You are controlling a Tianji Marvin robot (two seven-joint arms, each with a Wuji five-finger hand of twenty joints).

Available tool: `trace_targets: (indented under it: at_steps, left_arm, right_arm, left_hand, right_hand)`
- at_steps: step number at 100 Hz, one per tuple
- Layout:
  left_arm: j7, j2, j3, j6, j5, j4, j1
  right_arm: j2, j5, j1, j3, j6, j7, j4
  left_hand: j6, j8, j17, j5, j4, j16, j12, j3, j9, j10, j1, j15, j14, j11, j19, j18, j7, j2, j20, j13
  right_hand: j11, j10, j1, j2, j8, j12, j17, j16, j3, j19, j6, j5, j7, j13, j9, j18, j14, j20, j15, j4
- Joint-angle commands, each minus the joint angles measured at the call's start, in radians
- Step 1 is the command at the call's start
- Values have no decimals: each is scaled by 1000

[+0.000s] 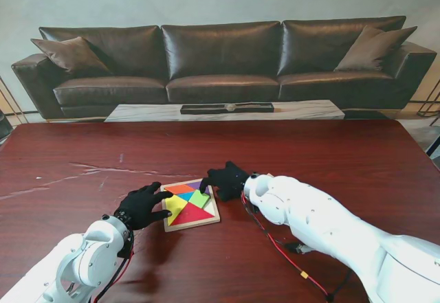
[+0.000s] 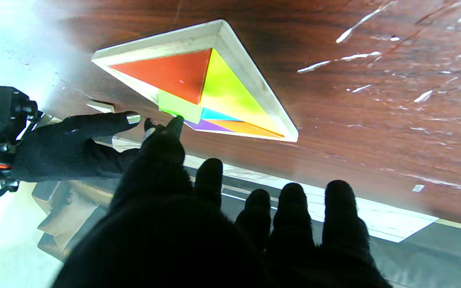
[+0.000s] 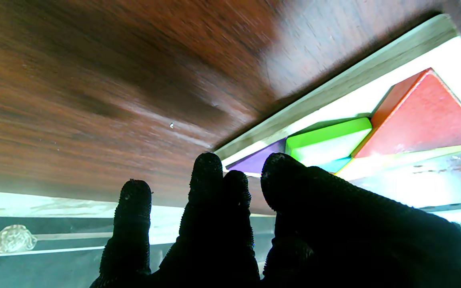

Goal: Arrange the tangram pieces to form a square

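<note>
No text, label, brand or number can be read — not in any view.

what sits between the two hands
The tangram tray, with its coloured pieces inside; the stand view shows it best. The left hand is at its left edge, the right hand at its far right corner, by the green piece.

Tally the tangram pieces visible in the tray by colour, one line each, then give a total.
red piece: 1
yellow piece: 1
green piece: 1
orange piece: 1
blue piece: 1
purple piece: 1
Total visible in the wooden tray: 6
</note>
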Motion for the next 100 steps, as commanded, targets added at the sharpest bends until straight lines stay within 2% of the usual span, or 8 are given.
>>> trace_targets:
  at_steps: [1,28,65,100]
  left_arm:
    - [1,-1,-1,-2,-1,-4,4]
    - [2,-1,-2,-3,-2,-3,4]
    - [0,-1,1,-3,-3,-2,2]
    - [-4,0,4,-2,-7,0,-2]
  right_arm:
    - [-3,-3,-4,-6,-8,5,-3]
    - [-3,-4,-3,-7,-6,4,1]
    - [13,-25,-18,16,21,-15,-24]
    - [2,-6,-17,2,8,-2,-6]
  left_hand:
    - [-9,14,-15,17,39,-1,1,-12,-18,-25,37,-20,-17,-17,-9,6,-4,39,13,-22]
    - [-9,14,-15,19,39,-1,1,-12,-17,-24,37,-20,-17,-16,-8,6,-3,38,13,-22]
    - [-9,14,-14,19,39,-1,0,-12,-18,-25,37,-19,-17,-16,-8,6,-3,38,13,-21]
    - [-10,14,-15,19,39,-1,1,-12,-17,-25,38,-20,-16,-15,-8,7,-2,38,13,-22]
  right_hand:
    - [30,36,36,-14,-7,22,-11,-7,19,24,-28,3,15,33,-46,13,-51,20,13,-18]
    - [29,38,37,-13,-7,20,-11,-7,21,24,-29,5,14,31,-46,13,-50,19,12,-18]
    - [32,39,44,-16,-5,23,-11,-7,22,24,-22,6,16,33,-46,13,-48,17,15,-20]
    - [32,40,44,-15,-4,24,-11,-8,21,24,-23,10,16,33,-46,13,-47,17,16,-21]
